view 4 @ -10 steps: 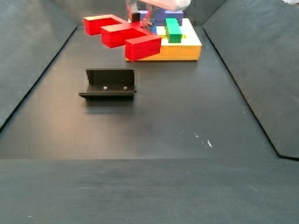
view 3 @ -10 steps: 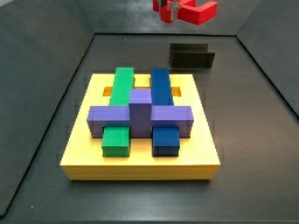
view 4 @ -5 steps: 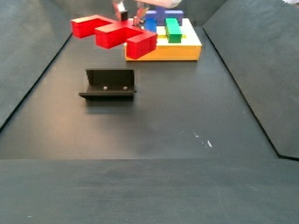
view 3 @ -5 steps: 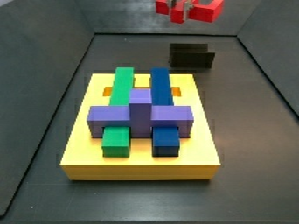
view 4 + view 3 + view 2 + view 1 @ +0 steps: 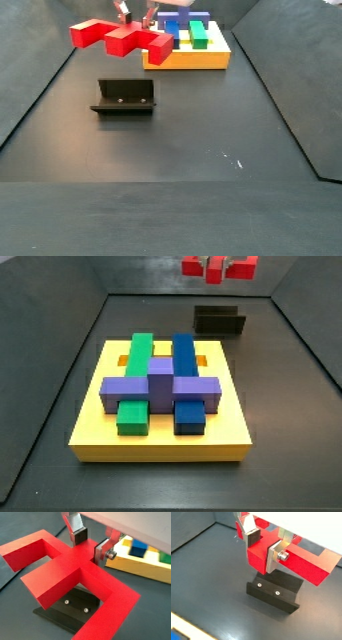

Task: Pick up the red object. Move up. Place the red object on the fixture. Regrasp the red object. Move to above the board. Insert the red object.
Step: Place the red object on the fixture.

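The red object (image 5: 123, 38), an E-shaped piece with three prongs, hangs in the air, and my gripper (image 5: 135, 12) is shut on its crossbar from above. In both wrist views the silver fingers (image 5: 276, 556) (image 5: 101, 551) clamp the red object (image 5: 261, 559) (image 5: 60, 568), with the gripper (image 5: 264, 547) (image 5: 93, 543) directly over it. The black fixture (image 5: 274, 593) (image 5: 67, 611) stands on the floor just beneath. In both side views the fixture (image 5: 221, 321) (image 5: 123, 97) sits apart from the yellow board (image 5: 160, 442) (image 5: 201, 60). The red object (image 5: 218, 267) shows at the picture's upper edge.
The board carries a purple cross block (image 5: 160, 386), a green block (image 5: 138, 351) and a blue block (image 5: 183, 351) in its slots. Its yellow edge (image 5: 143, 562) lies close beside the gripper. Dark sloped walls (image 5: 40, 90) bound the black floor (image 5: 201, 140).
The red object, still clamped, has travelled away from the board and now hangs over the fixture. The fixture and the board have not moved.
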